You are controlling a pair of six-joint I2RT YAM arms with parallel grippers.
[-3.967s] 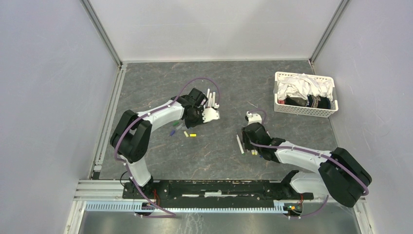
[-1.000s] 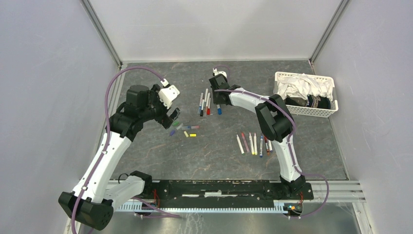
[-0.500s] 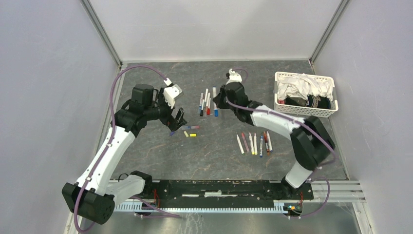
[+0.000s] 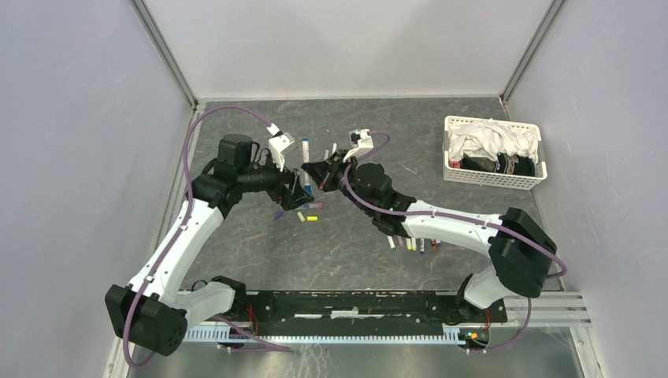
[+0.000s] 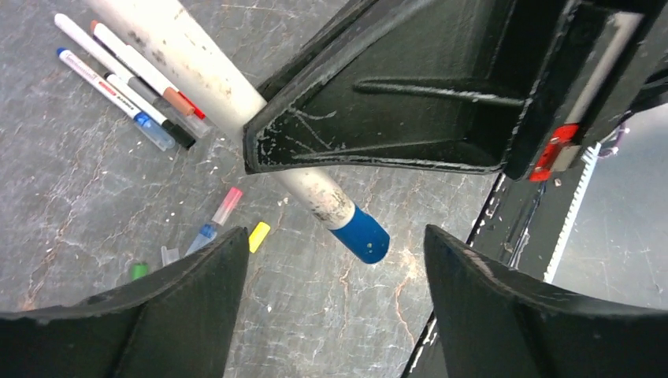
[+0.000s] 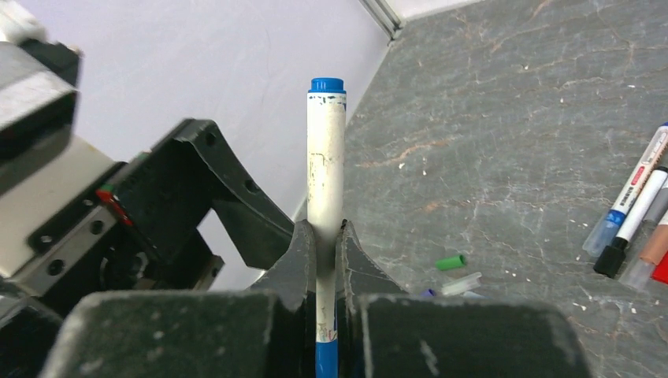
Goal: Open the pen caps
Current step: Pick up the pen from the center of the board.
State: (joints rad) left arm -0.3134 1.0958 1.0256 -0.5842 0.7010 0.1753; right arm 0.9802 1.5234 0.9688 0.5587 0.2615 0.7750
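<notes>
Right wrist view: right gripper [image 6: 324,236] clamps the white pen [image 6: 325,157] mid-barrel, held aloft left of centre. We see the left gripper [image 5: 335,244] gaping around its blue cap [image 5: 360,234], not touching. We judge it should centre, close squarely, then pull along the barrel.

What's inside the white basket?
Crumpled white cloth fills the top of the basket, with something dark showing along its near side. Whatever lies underneath the cloth is covered, so I can't tell.
</notes>
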